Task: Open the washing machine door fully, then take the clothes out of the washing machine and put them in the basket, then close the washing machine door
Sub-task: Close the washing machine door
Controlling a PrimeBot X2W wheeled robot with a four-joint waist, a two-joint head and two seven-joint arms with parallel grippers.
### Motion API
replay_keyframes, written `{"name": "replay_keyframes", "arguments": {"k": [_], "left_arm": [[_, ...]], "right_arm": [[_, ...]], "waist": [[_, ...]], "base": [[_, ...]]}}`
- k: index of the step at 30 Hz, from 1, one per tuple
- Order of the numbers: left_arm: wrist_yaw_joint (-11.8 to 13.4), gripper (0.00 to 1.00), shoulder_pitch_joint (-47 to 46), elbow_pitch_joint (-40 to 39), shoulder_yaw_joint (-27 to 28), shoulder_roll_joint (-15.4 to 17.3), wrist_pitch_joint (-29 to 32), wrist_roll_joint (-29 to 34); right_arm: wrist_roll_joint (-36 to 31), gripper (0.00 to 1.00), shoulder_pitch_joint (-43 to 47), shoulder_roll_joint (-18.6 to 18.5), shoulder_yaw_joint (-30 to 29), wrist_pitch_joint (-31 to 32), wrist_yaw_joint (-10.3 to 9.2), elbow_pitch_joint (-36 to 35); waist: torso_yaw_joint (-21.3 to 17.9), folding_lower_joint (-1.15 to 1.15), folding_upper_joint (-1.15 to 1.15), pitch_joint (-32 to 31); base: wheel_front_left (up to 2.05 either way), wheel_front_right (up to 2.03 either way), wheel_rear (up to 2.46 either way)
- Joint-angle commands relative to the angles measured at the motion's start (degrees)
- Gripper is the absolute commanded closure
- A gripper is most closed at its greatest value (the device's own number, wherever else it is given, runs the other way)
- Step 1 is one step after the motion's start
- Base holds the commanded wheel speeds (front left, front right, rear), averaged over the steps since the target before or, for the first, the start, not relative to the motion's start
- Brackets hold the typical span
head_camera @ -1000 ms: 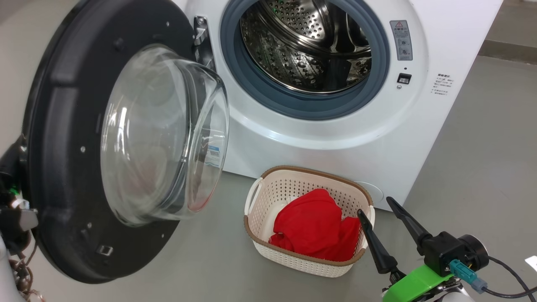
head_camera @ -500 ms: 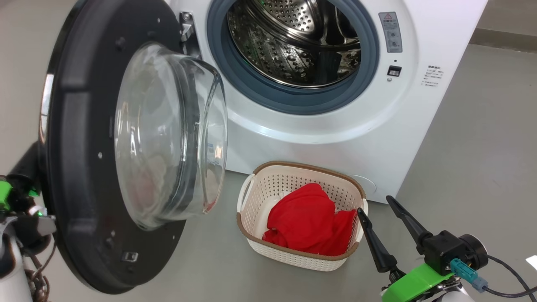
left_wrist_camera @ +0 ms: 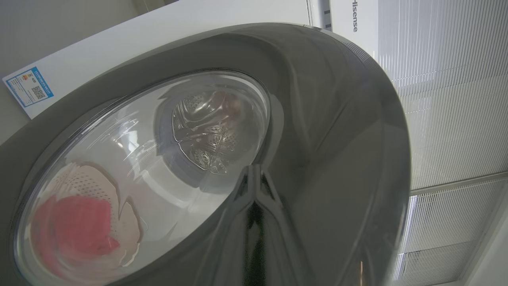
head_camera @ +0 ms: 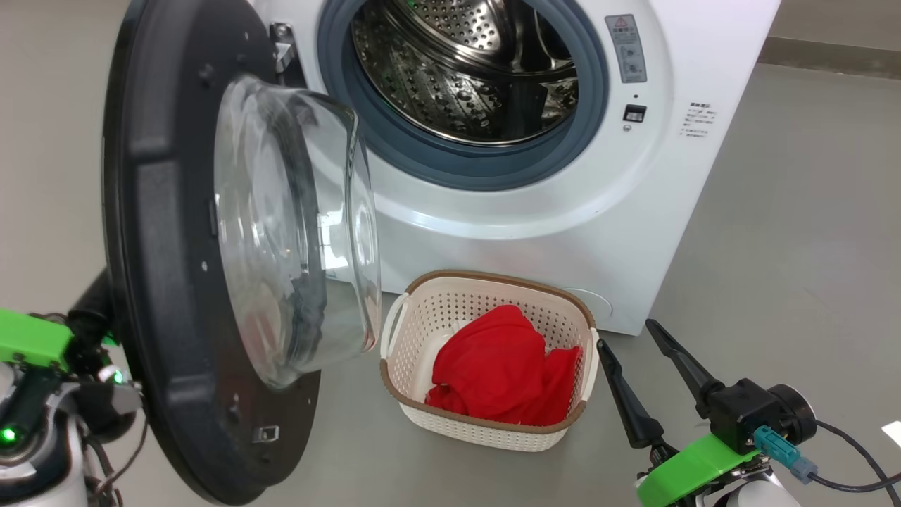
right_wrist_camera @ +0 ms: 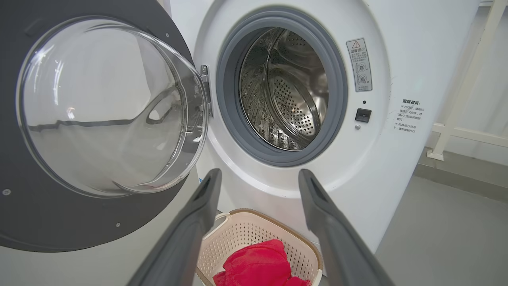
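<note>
The washing machine door (head_camera: 176, 282) is standing swung out at the left. Its glass bowl is bulging toward the basket (head_camera: 493, 277), and the door is hanging between the left arm and the washing machine (head_camera: 535, 232). The basket is sitting on the grey floor (head_camera: 774, 246) just in front of the machine, with red clothes (head_camera: 493, 373) lying inside. The left gripper (left_wrist_camera: 254, 206) is holding its fingers closed together against the door's glossy outer face. The right gripper (head_camera: 625, 334) is hovering beside the basket's right end, fingers spread wide and gripping nothing.
</note>
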Motion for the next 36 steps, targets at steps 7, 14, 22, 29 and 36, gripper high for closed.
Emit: {"name": "replay_keyframes", "arguments": {"k": [7, 14, 22, 29, 36], "left_arm": [[0.83, 1.00, 2.63, -4.91, -2.69, 1.07, -1.86, -3.16], [1.56, 1.00, 4.30, -8.31, -6.14, 1.07, -3.72, -6.19], [2.27, 1.00, 5.38, -10.00, -9.33, 1.06, -5.26, -8.19], [2.19, 1.00, 5.32, -10.29, -11.26, 1.06, -6.22, -9.99], [1.43, 1.00, 4.60, -9.70, -12.58, 1.06, -7.76, -11.48]], "right_arm": [[0.35, 0.00, -2.01, -0.08, 1.16, -0.37, 0.25, -1.43], [0.31, 0.00, -2.03, -0.19, 1.36, -0.37, 0.25, -1.39], [0.47, 0.00, -1.97, -0.30, 1.31, -0.37, 0.25, -1.23], [0.76, 0.00, -2.31, -0.54, 1.64, -0.37, 0.25, -1.52], [0.87, 0.00, -2.71, -0.87, 1.72, -0.37, 0.25, -1.55]], "waist": [[-1.73, 0.00, 0.00, 0.15], [-3.38, 0.00, 0.00, 0.12], [-5.31, 0.00, 0.00, 0.05], [-6.98, 0.00, 0.00, 0.69], [-8.62, 0.00, 0.00, 1.63]], "base": [[0.00, 0.00, 0.00], [0.00, 0.00, 0.00], [0.00, 0.00, 0.00], [0.00, 0.00, 0.00], [0.00, 0.00, 0.00]]}}
